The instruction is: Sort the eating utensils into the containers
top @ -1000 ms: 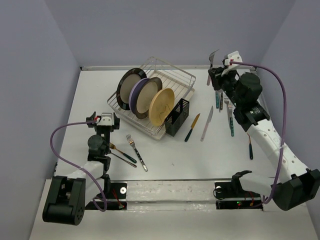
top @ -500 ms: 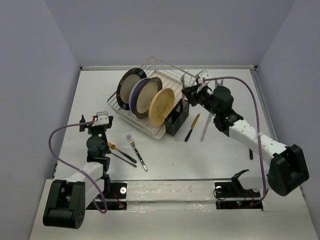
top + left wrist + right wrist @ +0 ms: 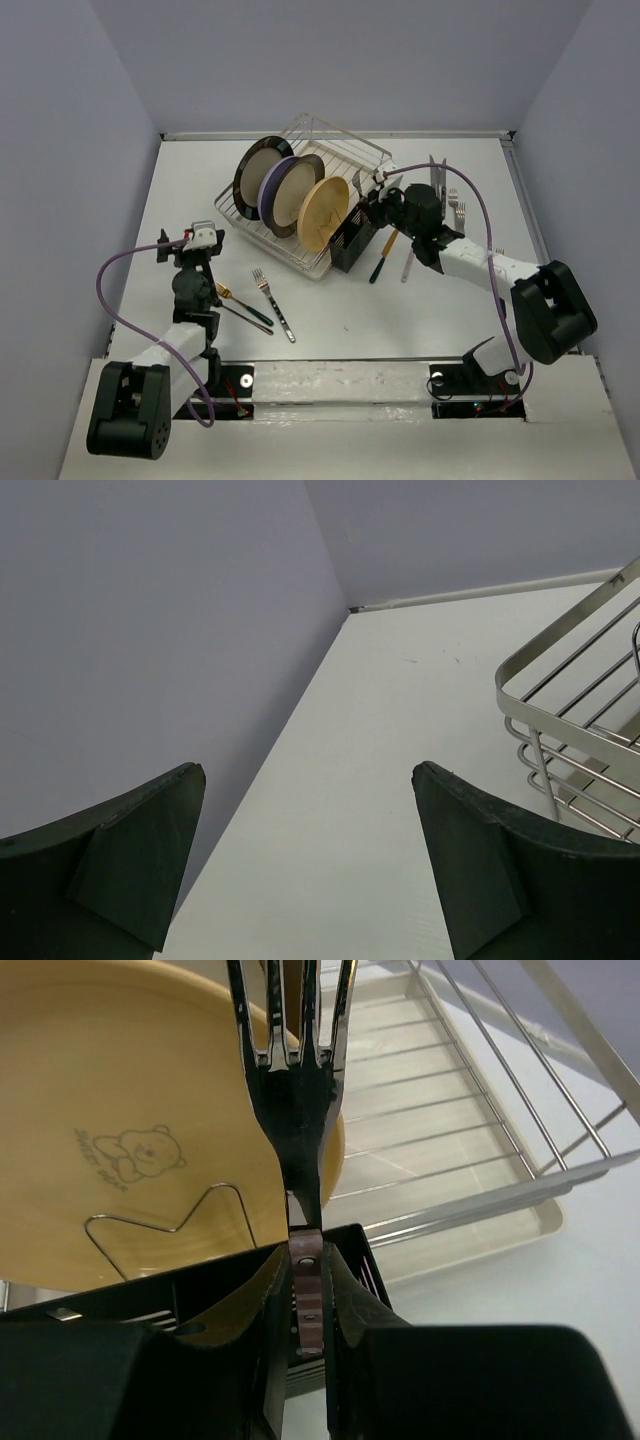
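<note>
**Right gripper.** The right gripper (image 3: 307,1332) is clamped on a silver fork (image 3: 292,1080). Its two fingers (image 3: 250,1350) press the handle from either side. The tines point away from the wrist, toward the top of the right wrist view. The gripped part of the handle is a mauve-brown strip with small rivets.

**Task item position.** In the top view, the fork (image 3: 357,183) and right gripper (image 3: 376,203) sit at frame centre. They are just above the upper edge of the black cutlery holder (image 3: 354,236). Whether the handle tip has entered the holder (image 3: 120,1300) cannot be determined.

**Markings.** The yellow plate (image 3: 110,1140) carries an outline drawing of a bear. A short line of lettering beside it is too small to read.

**Left gripper.** The left gripper (image 3: 310,865) is spread wide, with its fingers (image 3: 120,860) well apart and nothing between them. It faces a corner of the wire dish rack (image 3: 570,730).

**Loose utensils.** These lie on the white table (image 3: 180,190):
- A green-handled knife (image 3: 384,256) and a silver knife (image 3: 410,262) lie just right of the holder.
- A silver fork (image 3: 273,303) and a gold fork (image 3: 236,299) lie near the left gripper (image 3: 200,240), at lower left.
</note>
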`<state>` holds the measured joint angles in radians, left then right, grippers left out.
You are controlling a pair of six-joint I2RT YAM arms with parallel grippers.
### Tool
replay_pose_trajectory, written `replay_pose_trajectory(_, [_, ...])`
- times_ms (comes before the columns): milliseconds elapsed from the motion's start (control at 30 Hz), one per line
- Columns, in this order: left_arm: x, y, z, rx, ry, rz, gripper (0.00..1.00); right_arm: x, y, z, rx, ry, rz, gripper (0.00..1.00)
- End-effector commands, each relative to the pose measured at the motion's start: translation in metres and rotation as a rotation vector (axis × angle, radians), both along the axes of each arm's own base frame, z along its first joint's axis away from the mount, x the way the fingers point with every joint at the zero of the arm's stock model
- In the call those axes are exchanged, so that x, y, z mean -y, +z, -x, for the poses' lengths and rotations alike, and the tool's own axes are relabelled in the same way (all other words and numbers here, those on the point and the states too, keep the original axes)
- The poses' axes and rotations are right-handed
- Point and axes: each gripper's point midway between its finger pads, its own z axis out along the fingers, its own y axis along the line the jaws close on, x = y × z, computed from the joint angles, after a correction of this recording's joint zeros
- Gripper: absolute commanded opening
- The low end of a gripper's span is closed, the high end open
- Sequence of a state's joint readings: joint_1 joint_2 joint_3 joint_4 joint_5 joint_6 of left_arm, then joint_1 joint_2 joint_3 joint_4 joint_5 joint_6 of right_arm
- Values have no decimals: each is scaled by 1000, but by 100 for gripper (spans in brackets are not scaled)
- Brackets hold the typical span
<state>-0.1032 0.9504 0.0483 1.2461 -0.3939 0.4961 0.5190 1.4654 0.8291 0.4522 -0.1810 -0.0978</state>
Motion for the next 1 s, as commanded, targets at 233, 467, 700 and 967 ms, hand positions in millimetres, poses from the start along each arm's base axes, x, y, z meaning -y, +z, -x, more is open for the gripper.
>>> replay_pose_trajectory(233, [20, 46, -42, -61, -96, 108, 99, 8, 14, -7, -22, -58, 66, 48])
replay_pose_trajectory(467, [35, 58, -53, -128, -184, 170, 99, 23, 55, -10, -25, -166, 23, 66])
replay_pose_trajectory(700, [58, 76, -54, -258, -312, 251, 99, 94, 89, -21, -150, -488, 77, 77])
replay_pose_trajectory(967, [89, 91, -47, -292, -479, 303, 99, 247, 28, -29, -442, -882, 40, 62])
